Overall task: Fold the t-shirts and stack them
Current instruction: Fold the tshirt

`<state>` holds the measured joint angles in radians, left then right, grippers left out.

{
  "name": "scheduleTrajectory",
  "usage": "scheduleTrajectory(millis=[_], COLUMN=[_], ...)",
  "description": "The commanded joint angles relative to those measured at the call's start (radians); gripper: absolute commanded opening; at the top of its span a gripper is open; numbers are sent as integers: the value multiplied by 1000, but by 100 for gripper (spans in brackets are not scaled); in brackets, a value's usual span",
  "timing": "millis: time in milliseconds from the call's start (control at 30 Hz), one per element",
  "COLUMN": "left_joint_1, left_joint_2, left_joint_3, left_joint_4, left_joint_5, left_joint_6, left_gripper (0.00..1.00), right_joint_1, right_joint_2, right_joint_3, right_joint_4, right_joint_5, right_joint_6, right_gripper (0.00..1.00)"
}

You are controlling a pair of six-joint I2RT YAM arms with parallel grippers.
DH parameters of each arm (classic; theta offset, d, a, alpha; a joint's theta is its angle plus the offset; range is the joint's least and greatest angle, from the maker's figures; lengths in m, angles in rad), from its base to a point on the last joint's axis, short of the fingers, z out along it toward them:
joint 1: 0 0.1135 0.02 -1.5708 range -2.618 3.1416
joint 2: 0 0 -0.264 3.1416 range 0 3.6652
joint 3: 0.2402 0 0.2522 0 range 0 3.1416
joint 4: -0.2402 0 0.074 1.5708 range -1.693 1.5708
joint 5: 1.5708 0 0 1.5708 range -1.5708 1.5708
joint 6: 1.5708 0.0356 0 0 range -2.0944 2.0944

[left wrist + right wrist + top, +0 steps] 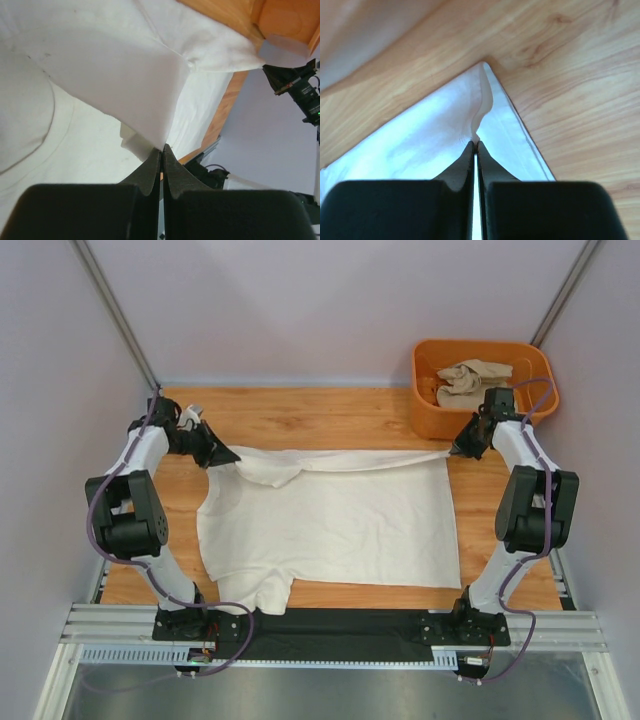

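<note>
The cream-white t-shirt [330,525] lay spread on the table [300,410], far edge lifted taut; the sandy beige t-shirt [470,380] sat crumpled in the orange tub [430,420].

Soft matt cream-white t-shirt [340,525] cloth lies on a smooth, lightly glossy wooden table [300,415] beside a plastic orange tub [430,415].

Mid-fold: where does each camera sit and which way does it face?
Top external: above and behind the bases, looking down at the table, both arms, the cream-white t-shirt and orange tub.
Left wrist: on its arm, looking along the shut left end effector at pinched t-shirt fabric.
Right wrist: likewise, right end effector pinching a t-shirt corner.
Shared: all three show that t-shirt.
</note>
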<state>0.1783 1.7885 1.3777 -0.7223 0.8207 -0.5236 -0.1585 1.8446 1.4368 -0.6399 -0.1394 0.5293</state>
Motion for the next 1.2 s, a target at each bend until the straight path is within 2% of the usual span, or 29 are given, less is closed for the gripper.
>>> scheduleTrajectory(millis=[0, 367, 1067, 1100, 1133, 1167], left_joint_1=[1, 1, 3, 3, 3, 3], left_joint_2=[-63, -115, -12, -15, -21, -35], left_joint_3=[-57, -120, -137, -132, -134, -134], left_joint_4=[-60, -101, -85, -91, -109, -117], left_joint_5=[-20, -86, -176, -190, -225, -239], left_joint_6=[71, 108, 120, 122, 128, 135], left_gripper=[0, 0, 0, 6, 17, 35], right_joint_1=[-6, -6, -4, -3, -4, -3], right_joint_2=[-42, -48, 13, 15, 10, -5], right_joint_3=[-18, -79, -115, -115, -108, -110], right_joint_4=[-35, -47, -35, -49, -107, -144], right_joint_5=[41, 70, 72, 80, 99, 171], right_joint_6=[-28, -57, -63, -69, -77, -83], right_gripper=[0, 0, 0, 2, 8, 24])
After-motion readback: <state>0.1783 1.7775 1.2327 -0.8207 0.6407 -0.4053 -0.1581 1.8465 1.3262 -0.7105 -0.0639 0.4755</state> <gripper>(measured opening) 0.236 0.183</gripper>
